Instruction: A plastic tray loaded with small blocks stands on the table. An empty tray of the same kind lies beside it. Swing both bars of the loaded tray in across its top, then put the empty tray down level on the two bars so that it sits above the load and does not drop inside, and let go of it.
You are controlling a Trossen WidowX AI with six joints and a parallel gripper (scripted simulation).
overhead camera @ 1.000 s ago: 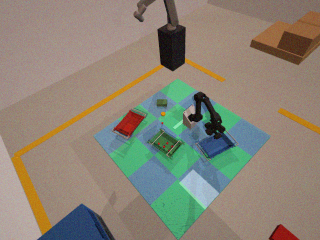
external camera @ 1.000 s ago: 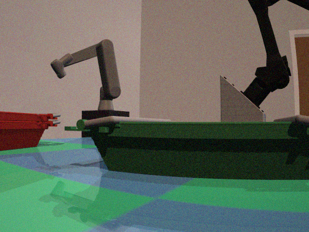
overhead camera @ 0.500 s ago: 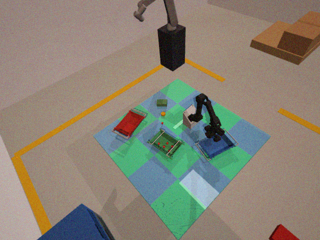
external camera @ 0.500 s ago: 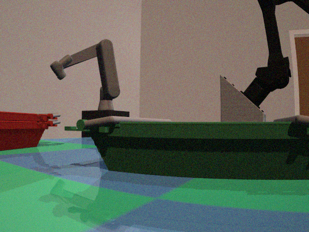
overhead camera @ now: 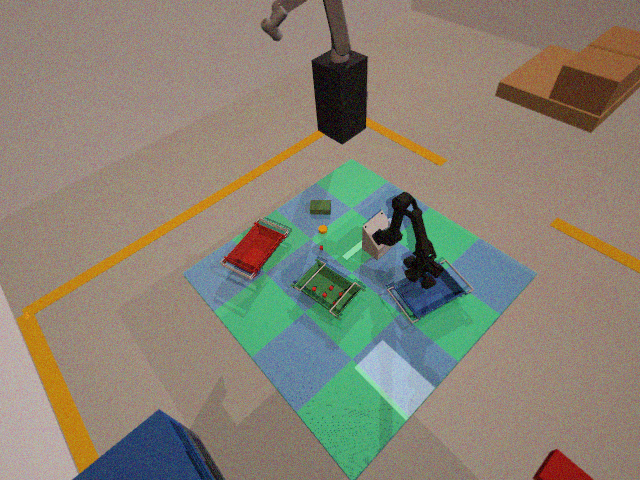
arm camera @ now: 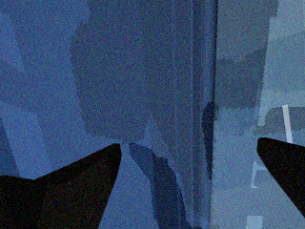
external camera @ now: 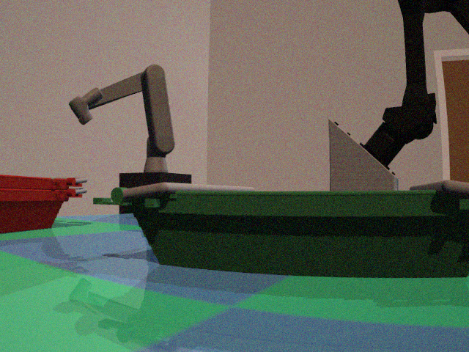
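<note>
The loaded green tray (overhead camera: 324, 280) (external camera: 303, 204) stands on the mat with several red blocks (overhead camera: 331, 287) inside. Its two wire bars, the left bar (overhead camera: 313, 274) (external camera: 208, 187) and the right bar (overhead camera: 346, 297), lie in across its top, near its ends. The empty blue tray (overhead camera: 416, 303) (arm camera: 183, 72) stands to the right, its bars (overhead camera: 402, 305) (overhead camera: 458, 274) out over its ends. My gripper (overhead camera: 419, 282) (arm camera: 187, 147) is open over the blue tray, its fingers on either side of one long side wall in the wrist view. Whether they touch it is hidden.
Red trays (overhead camera: 256, 248) (external camera: 26, 212), seemingly two nested, stand at the left. A green block (overhead camera: 320, 207), an orange piece (overhead camera: 323, 229) and a small red block (overhead camera: 321, 247) lie behind the green tray. A pale wedge mount (overhead camera: 373, 244) (external camera: 355, 166) carries my arm.
</note>
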